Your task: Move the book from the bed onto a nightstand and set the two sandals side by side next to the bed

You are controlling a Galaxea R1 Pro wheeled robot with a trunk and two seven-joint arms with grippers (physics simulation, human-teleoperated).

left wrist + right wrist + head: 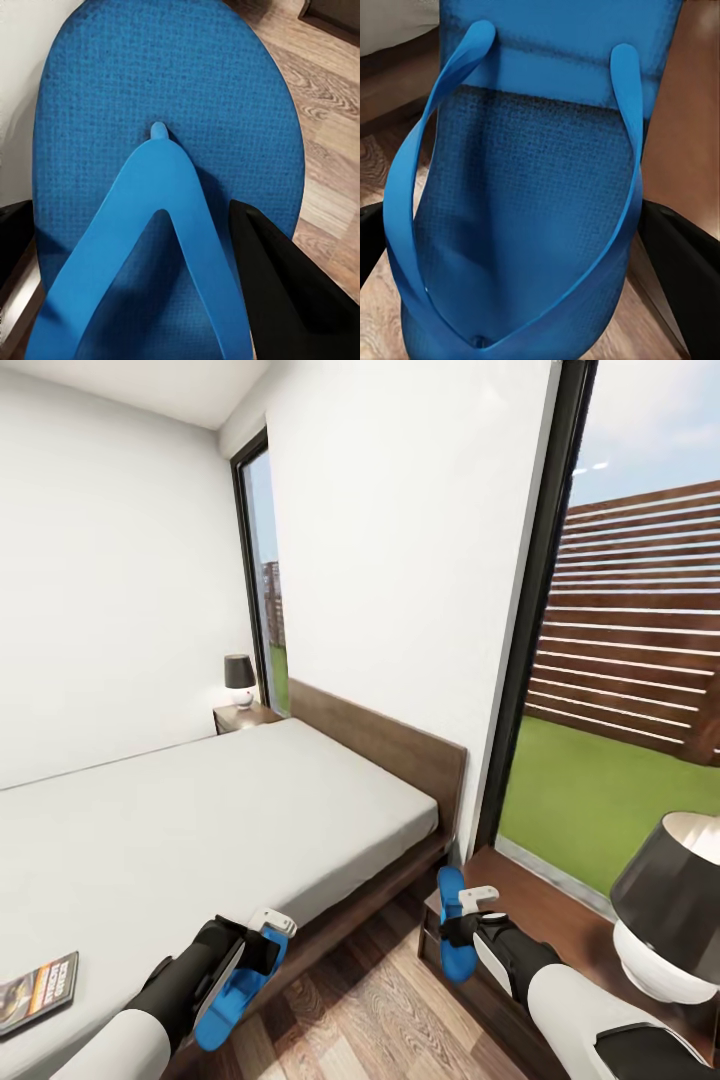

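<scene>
In the head view the grey bed (230,810) fills the middle, and the book (38,992) lies flat on the mattress near its front left corner. My left gripper (256,952) is shut on one blue sandal (232,992), held in the air over the bed's near edge. In the left wrist view that sandal (165,105) sits between black fingers (289,296). My right gripper (463,922) is shut on the other sandal (455,940), held upright above the floor beside the near nightstand (545,920). The right wrist view shows this sandal (540,187) and its strap close up.
A second nightstand (245,716) with a small dark-shaded lamp (239,678) stands at the bed's far side. A large lamp (668,908) stands on the near nightstand. Wood-plank floor (380,1010) runs between bed and near nightstand. The tall window (620,660) is on the right.
</scene>
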